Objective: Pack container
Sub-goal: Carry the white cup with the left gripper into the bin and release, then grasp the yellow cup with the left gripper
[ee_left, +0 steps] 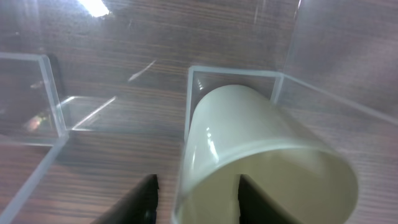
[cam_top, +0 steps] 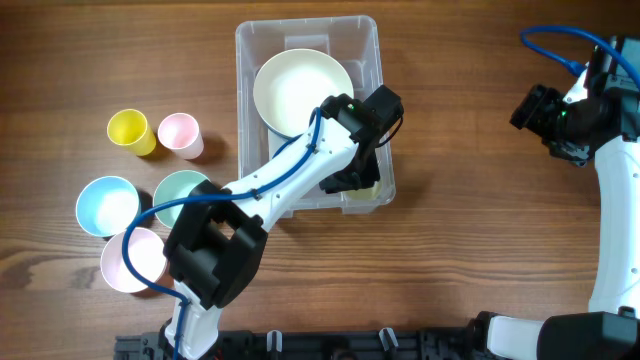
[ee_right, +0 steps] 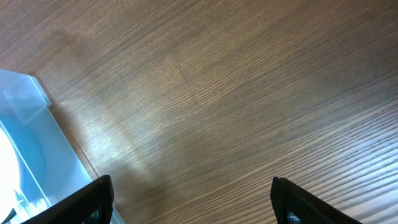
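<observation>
The clear container [cam_top: 370, 35] stands at the middle of the table with a cream bowl [cam_top: 300, 90] in its far half. My left gripper [cam_top: 352, 178] reaches down into its near right corner. There a pale cream cup [ee_left: 249, 137] stands upright, mouth toward the camera, against a moulded corner step [ee_left: 233, 78]. My left gripper [ee_left: 198, 202] is open, one finger outside the cup's rim and the other inside its mouth, each apart from the wall. My right gripper [ee_right: 193, 199] hangs open over bare wood to the right of the container [ee_right: 31, 124].
Left of the container stand a yellow cup [cam_top: 130, 130] and a pink cup [cam_top: 180, 133]. Nearer the front are a blue bowl [cam_top: 107, 204], a green bowl [cam_top: 180, 188] and a pink bowl [cam_top: 128, 262]. The right arm [cam_top: 610, 200] stands along the right edge.
</observation>
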Motion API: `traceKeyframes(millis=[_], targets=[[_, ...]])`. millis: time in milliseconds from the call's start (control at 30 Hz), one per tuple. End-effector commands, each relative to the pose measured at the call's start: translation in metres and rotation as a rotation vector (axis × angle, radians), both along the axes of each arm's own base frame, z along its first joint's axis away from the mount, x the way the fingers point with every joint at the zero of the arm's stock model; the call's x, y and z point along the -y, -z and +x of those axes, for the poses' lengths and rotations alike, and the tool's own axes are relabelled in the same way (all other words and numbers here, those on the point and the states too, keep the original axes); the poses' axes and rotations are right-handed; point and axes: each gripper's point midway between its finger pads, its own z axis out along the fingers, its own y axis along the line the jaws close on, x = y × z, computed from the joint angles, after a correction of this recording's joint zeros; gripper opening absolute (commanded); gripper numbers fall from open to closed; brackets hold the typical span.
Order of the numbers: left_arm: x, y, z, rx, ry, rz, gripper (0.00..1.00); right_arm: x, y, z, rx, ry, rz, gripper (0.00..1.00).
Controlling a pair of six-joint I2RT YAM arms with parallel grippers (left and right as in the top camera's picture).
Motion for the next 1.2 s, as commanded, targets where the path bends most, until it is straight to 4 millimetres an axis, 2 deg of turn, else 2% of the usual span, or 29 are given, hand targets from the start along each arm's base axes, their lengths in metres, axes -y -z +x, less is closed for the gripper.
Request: traceKeyframes(millis=[0,67,167,200,233,267,300,367,433,467,533,600,667,733,800,833,933,1100,1167], targets=[[-0.009,0.005,0.006,0.011,-0.014,0.032,0.51,-0.002,0.005,0.001,-0.009,-0.016,0.013,0.82],[-0.02,-0.004,0.017,0.05,-0.036,0.055,0.55,-0.002,0.005,0.001,-0.01,-0.022,0.01,0.82],[-0.039,-0.043,0.036,0.131,-0.026,0.049,0.57,-0.002,0.005,0.002,-0.01,-0.029,0.007,0.82],[-0.048,-0.063,0.042,0.166,-0.025,0.042,0.58,-0.002,0.005,0.002,-0.009,-0.029,0.006,0.82],[-0.065,-0.091,0.05,0.227,-0.039,0.052,0.58,-0.002,0.005,0.002,-0.01,-0.029,0.006,0.82],[-0.079,-0.109,0.056,0.278,-0.062,0.074,0.59,-0.002,0.005,0.002,-0.009,-0.029,0.007,0.82],[-0.096,-0.127,0.061,0.334,-0.093,0.103,0.59,-0.002,0.005,0.002,-0.01,-0.029,0.007,0.82],[-0.139,-0.164,0.072,0.454,-0.185,0.155,0.71,-0.002,0.005,0.002,-0.009,-0.032,0.005,0.81],[-0.19,-0.195,0.08,0.54,-0.305,0.172,0.77,-0.002,0.005,0.002,-0.01,-0.032,0.005,0.81],[-0.206,-0.201,0.081,0.553,-0.347,0.176,0.79,-0.002,0.005,0.002,-0.009,-0.032,0.005,0.81],[-0.264,-0.21,0.083,0.557,-0.491,0.204,0.84,-0.002,0.005,0.002,-0.009,-0.033,0.005,0.81],[-0.319,-0.203,0.083,0.517,-0.597,0.25,0.84,-0.002,0.005,0.002,-0.009,-0.033,0.005,0.81],[-0.353,-0.188,0.082,0.462,-0.691,0.256,0.86,-0.002,0.005,0.002,-0.009,-0.033,0.005,0.81],[-0.386,-0.162,0.08,0.373,-0.783,0.24,0.88,-0.002,0.005,0.002,-0.008,-0.034,0.004,0.81],[-0.41,-0.139,0.079,0.299,-0.844,0.239,0.88,-0.002,0.005,0.002,-0.008,-0.039,0.002,0.81],[-0.432,-0.117,0.077,0.234,-0.893,0.256,0.88,-0.002,0.005,0.002,-0.008,-0.04,0.002,0.81],[-0.442,-0.084,0.082,0.153,-0.919,0.217,0.88,-0.002,0.004,0.002,-0.007,-0.04,0.001,0.8],[-0.442,-0.023,0.095,0.025,-0.848,0.175,0.85,-0.002,0.004,0.002,-0.008,-0.043,0.0,0.81],[-0.443,-0.009,0.097,0.0,-0.846,0.177,0.85,-0.002,0.004,0.002,-0.008,-0.053,-0.005,0.8]])
